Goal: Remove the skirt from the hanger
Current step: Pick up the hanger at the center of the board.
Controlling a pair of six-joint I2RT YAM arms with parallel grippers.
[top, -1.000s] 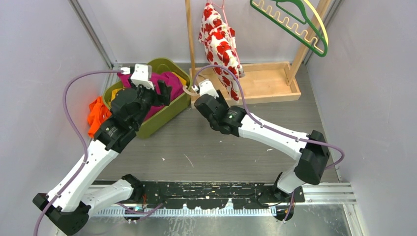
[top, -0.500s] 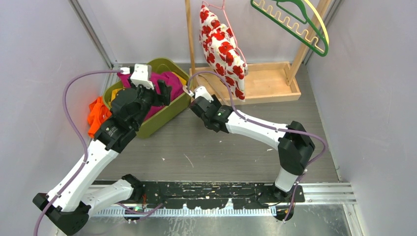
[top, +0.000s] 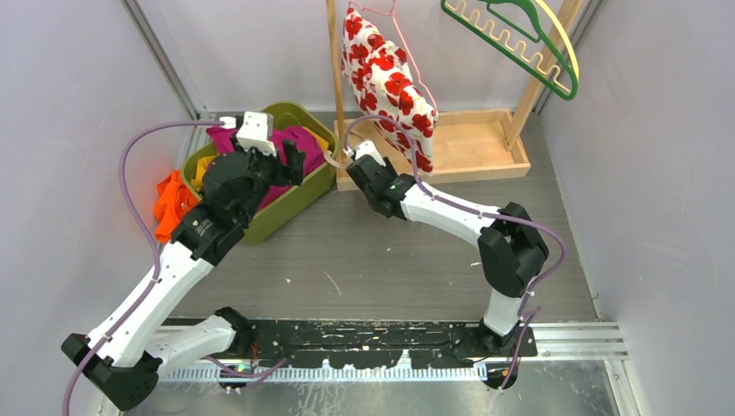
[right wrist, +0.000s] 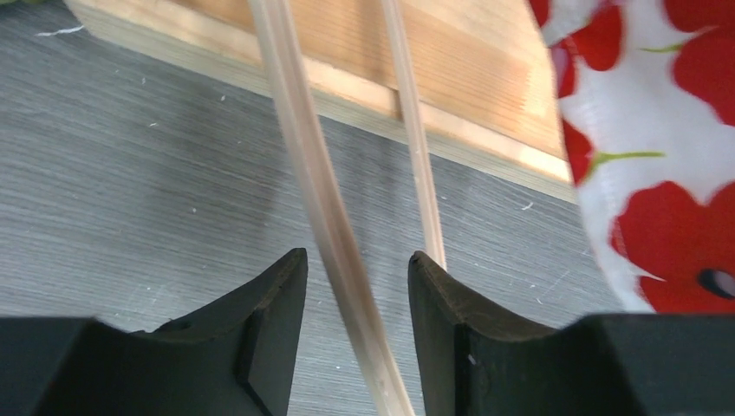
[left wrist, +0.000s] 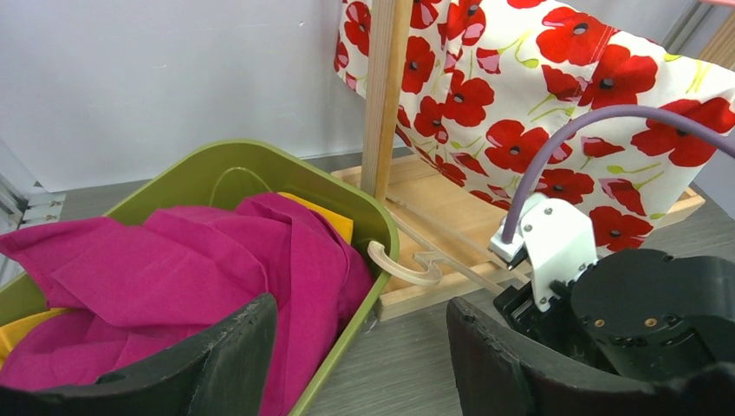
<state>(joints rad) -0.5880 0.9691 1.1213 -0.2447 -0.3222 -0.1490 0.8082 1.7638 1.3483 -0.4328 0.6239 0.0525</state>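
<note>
Straddling a pale hanger bar (right wrist: 299,147), our right gripper (right wrist: 357,260) keeps its jaws apart, pinching nothing; our left gripper (left wrist: 360,308) gapes over the green bin (left wrist: 217,165). The poppy-print skirt (top: 390,78) hangs far centre on its pink hanger (top: 378,12). We judge the purple cable (top: 373,119) may snag it. We cannot see how it is fastened.

Skirt (top: 386,74): its top is just inside the upper edge of our overhead view; beside the right gripper (right wrist: 355,260) we see only a corner, right of the fingers.
Pale rod (right wrist: 316,182): blurred between those fingers; we cannot tell what it is.
Wooden hook (left wrist: 406,270): ahead of the left gripper (left wrist: 360,303); its far end hides behind the right arm (left wrist: 641,321).
Yellow cloth (left wrist: 328,218): mostly buried under magenta cloth (left wrist: 173,260).
Orange cloth (top: 172,199): left of that gripper, partly behind the left arm (top: 173,277).
</note>
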